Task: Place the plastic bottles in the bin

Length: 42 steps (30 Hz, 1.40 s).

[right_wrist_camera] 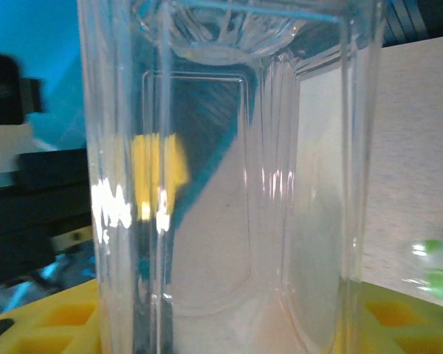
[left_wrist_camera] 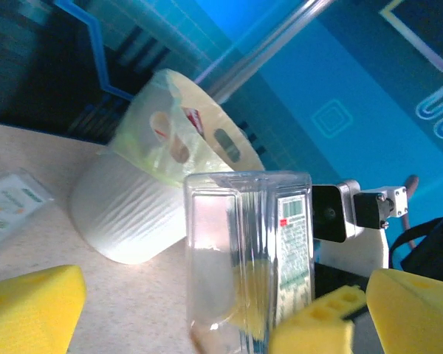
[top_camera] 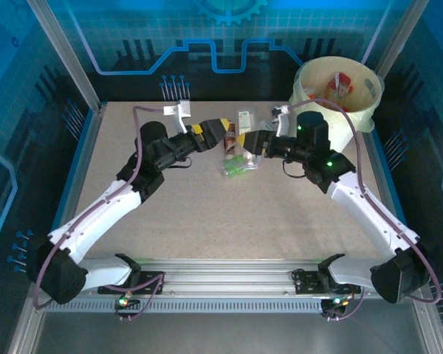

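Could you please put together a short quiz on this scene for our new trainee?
1. True or false: the left gripper is clamped on the clear bottle.
2. On the table, the white bin stands at: A) the near left corner, B) the far right corner, C) the centre.
3. Which gripper holds the clear bottle?
Key: 1 false, its jaws stand open either side of the bottle; 2 B; 3 the right gripper.

One white bin (top_camera: 360, 110), four plastic bottles (top_camera: 238, 168) outside it, more inside uncountable, two robot arms (top_camera: 118, 195)
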Motion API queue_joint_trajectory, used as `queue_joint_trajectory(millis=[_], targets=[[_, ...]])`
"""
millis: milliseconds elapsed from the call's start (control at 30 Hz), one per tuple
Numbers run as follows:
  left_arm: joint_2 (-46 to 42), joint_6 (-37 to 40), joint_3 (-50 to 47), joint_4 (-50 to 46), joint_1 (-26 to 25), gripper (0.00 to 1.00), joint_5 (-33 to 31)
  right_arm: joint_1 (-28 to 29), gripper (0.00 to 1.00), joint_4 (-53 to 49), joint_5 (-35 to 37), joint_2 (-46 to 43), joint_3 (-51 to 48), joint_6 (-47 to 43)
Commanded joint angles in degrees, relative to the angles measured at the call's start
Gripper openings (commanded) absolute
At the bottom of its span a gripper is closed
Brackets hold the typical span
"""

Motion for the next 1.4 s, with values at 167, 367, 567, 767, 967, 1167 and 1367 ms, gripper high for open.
queue_joint_trajectory(millis=[167, 367, 567, 767, 967, 1167, 1367], targets=[[-8.25, 9.53, 0.28, -20.47, -0.14, 0.99, -20.31, -11.48, 0.38, -15.81, 9.76, -2.7, 8.93, -10.88], [-13.27, 13.19, -0.44, -30.93, 0.89, 0.99, -31.31, -19.19, 0.37, -19.29, 13.73, -0.63, 15.6, -16.53], [-17.12, 13.07, -2.32, -35.66, 1.09, 0.99, -40.36, -24.34, 0.38, -19.15, 14.5, 3.81, 22.19, -18.41], [-19.65, 14.14, -3.23, -37.18, 1.18, 0.99, -43.89, -28.15, 0.38, -19.65, 16.87, 8.34, 27.88, -20.53], [-19.72, 14.69, -2.62, -39.36, 1.18, 0.99, -43.61, -32.31, 0.39, -21.37, 20.39, 13.72, 32.98, -24.07], [-20.32, 14.83, -2.44, -41.05, 1.33, 0.99, -43.74, -34.57, 0.4, -22.5, 19.89, 19.7, 39.05, -24.99], [-20.34, 13.68, -2.61, -42.27, 1.38, 0.99, -44.2, -34.61, 0.43, -21.8, 28.18, 25.08, 42.32, -25.4]])
